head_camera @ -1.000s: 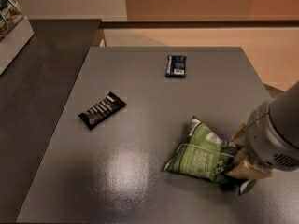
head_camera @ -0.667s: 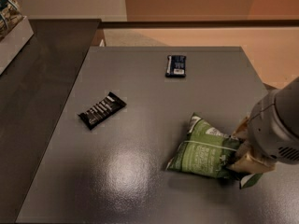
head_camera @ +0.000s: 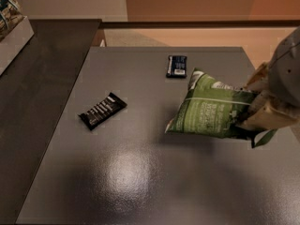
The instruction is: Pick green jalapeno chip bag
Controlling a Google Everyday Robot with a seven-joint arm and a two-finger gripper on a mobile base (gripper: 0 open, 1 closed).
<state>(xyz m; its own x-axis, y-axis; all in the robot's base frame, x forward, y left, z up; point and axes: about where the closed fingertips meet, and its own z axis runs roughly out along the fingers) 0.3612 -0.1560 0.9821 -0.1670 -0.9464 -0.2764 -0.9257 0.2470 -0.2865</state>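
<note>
The green jalapeno chip bag (head_camera: 209,109) is a large crinkly green foil bag with white print. It hangs in the air above the right half of the grey table (head_camera: 140,172), tilted, with its shadow on the surface below. My gripper (head_camera: 255,114) is at the right edge of the view, shut on the bag's right end, with the pale fingers (head_camera: 267,118) clamped over the foil. The grey arm body rises behind it at far right.
A small black bar wrapper with white stripes (head_camera: 102,110) lies left of centre on the table. A small dark blue packet (head_camera: 176,65) lies near the far edge. A dark counter (head_camera: 42,78) adjoins on the left, with a white box (head_camera: 11,29) on it.
The chip bag has been lifted off the table and now hangs higher in my gripper. The arm has risen with it. The two small packets have not moved.
</note>
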